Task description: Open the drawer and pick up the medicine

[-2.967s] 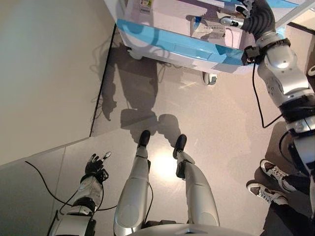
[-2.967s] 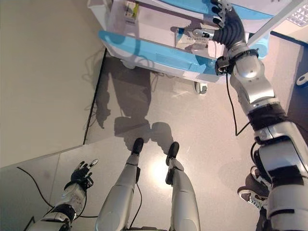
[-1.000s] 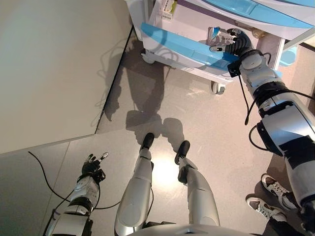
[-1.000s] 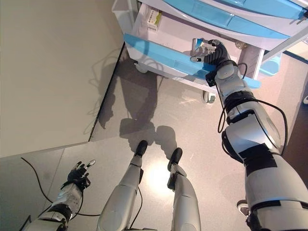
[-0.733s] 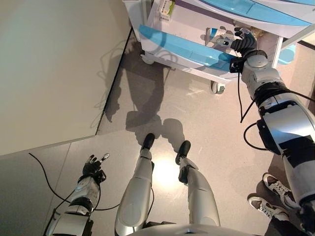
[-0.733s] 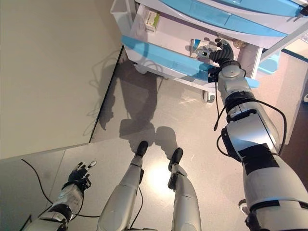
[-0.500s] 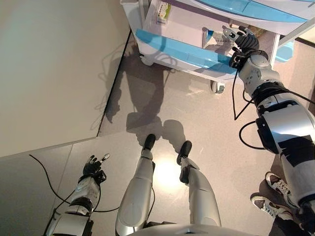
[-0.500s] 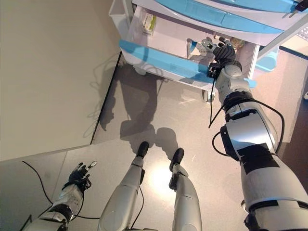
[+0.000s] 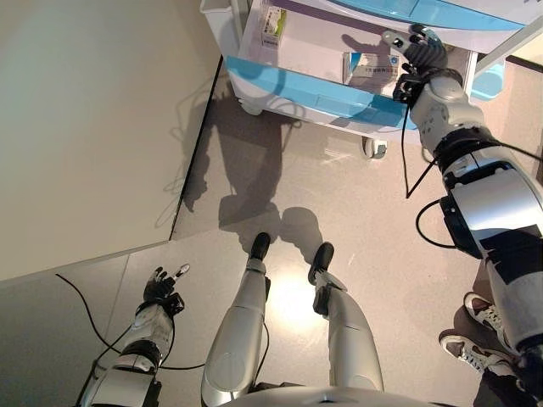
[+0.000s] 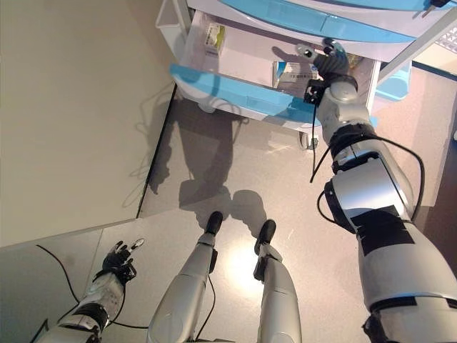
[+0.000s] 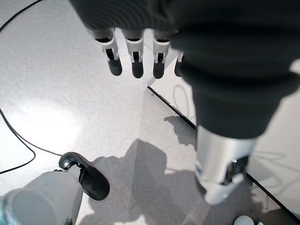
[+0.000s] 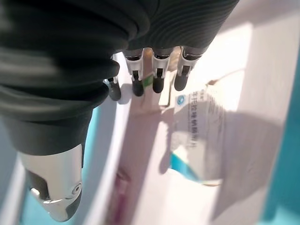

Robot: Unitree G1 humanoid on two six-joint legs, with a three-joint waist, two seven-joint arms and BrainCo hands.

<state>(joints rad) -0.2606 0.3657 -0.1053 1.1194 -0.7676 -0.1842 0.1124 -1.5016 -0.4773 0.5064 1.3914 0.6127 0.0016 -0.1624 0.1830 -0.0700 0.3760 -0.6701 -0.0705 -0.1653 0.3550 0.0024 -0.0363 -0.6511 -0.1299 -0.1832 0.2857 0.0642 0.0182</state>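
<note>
The cart's lower drawer (image 9: 310, 87) stands pulled out, its blue front toward me. On its floor lies a flat white medicine box (image 9: 371, 68) with a blue corner, also in the right wrist view (image 12: 197, 123). My right hand (image 9: 417, 53) hovers over the drawer's right end, just beside and above that box. Its fingers (image 12: 157, 70) are straight and hold nothing. A second box (image 9: 273, 20), green and yellow, sits in the drawer's far left corner. My left hand (image 9: 160, 288) hangs low by my side with straight fingers (image 11: 136, 58) over the floor.
The white cart (image 10: 178, 28) stands on castors (image 9: 372, 148) on a grey floor, with more blue drawer fronts (image 9: 441, 13) above the open one. A pale wall (image 9: 93, 127) runs along the left. A person's shoes (image 9: 471, 343) show at the lower right.
The camera has shifted. My right hand has moved from the drawer's front edge by the box to farther back over the drawer, fingers still straight. The white box lies flat in the drawer.
</note>
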